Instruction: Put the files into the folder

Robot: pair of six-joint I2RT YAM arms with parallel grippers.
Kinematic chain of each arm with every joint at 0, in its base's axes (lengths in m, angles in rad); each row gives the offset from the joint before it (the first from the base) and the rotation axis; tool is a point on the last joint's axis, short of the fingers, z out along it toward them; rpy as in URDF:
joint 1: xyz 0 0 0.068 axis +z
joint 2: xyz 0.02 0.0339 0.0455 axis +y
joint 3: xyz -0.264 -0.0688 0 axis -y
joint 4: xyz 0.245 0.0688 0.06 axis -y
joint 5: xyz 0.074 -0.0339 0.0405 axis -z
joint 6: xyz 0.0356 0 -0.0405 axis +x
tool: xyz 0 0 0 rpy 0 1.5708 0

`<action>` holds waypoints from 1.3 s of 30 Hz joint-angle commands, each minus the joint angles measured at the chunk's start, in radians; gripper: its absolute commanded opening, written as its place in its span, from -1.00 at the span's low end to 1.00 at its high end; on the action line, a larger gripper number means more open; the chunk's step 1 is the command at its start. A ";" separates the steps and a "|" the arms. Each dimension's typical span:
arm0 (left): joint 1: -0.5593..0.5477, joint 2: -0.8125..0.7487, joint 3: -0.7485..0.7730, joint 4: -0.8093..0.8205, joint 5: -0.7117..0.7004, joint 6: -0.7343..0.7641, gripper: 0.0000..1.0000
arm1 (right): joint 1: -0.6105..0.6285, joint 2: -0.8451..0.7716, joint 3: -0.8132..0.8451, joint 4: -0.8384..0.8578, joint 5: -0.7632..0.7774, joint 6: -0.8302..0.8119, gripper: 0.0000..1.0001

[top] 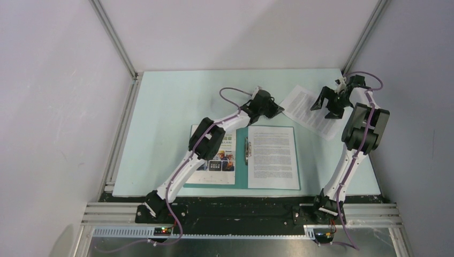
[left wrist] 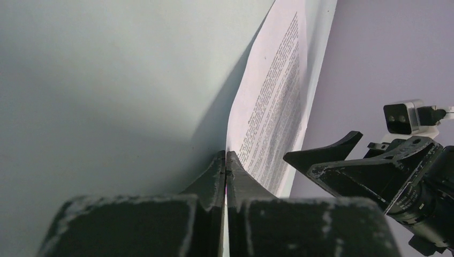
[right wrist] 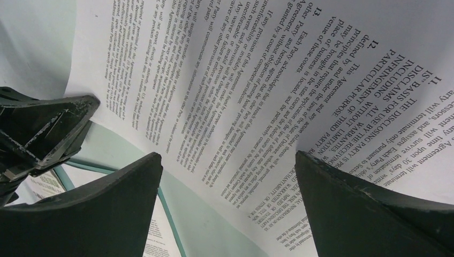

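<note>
much of my left gripper [left wrist: 225, 160] is lost to view: from its own wrist camera the two black fingers fill the bottom of the picture, pressed together on the near corner of the loose text sheet [top: 308, 110], and that corner vanishes between them. from above, the same gripper sits at the sheet's left edge, just beyond the far edge of the open teal folder [top: 240, 166]. the sheet lies tilted on the pale table [top: 160, 118], partly under my right arm. my right gripper [right wrist: 227, 156] hangs over it with its fingers spread wide apart, touching nothing i can see. upside down in its wrist camera i can read the numbers "11.", "12." and "13.", and the words "particular purpose", "this agreement" and "the disclosing"; the finer lines blur. in the folder, a second text sheet [top: 273, 158] lies on the right half, its print too small to read, and a brochure page [top: 222, 160] with colour photos on the left half, largely covered by my left arm. a metal clip [top: 247, 150] runs along the spine.
</note>
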 commanded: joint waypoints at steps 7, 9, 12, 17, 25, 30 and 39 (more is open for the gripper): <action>0.125 -0.355 -0.336 0.004 0.000 -0.071 -1.00 | 0.074 -0.224 -0.021 -0.059 -0.063 0.047 0.99; 0.157 -0.458 -0.432 -0.062 -0.007 -0.087 -1.00 | 0.134 -0.279 -0.032 -0.083 -0.027 0.023 0.99; 0.193 -0.620 -0.552 -0.135 -0.055 -0.111 -1.00 | 0.179 -0.355 -0.105 -0.098 -0.026 0.199 0.99; 0.212 -0.790 -0.698 -0.275 -0.143 -0.194 -1.00 | 0.278 -0.433 -0.209 -0.096 -0.077 0.410 0.99; 0.197 -0.832 -0.667 -0.535 -0.332 -0.325 -1.00 | 0.413 -0.369 -0.268 -0.021 0.034 0.812 0.99; 0.174 -0.840 -0.644 -0.576 -0.433 -0.407 -1.00 | 0.452 -0.297 -0.199 -0.056 0.098 0.964 0.99; 0.154 -0.851 -0.622 -0.588 -0.420 -0.439 -1.00 | 0.468 -0.326 -0.311 -0.059 0.094 1.012 0.99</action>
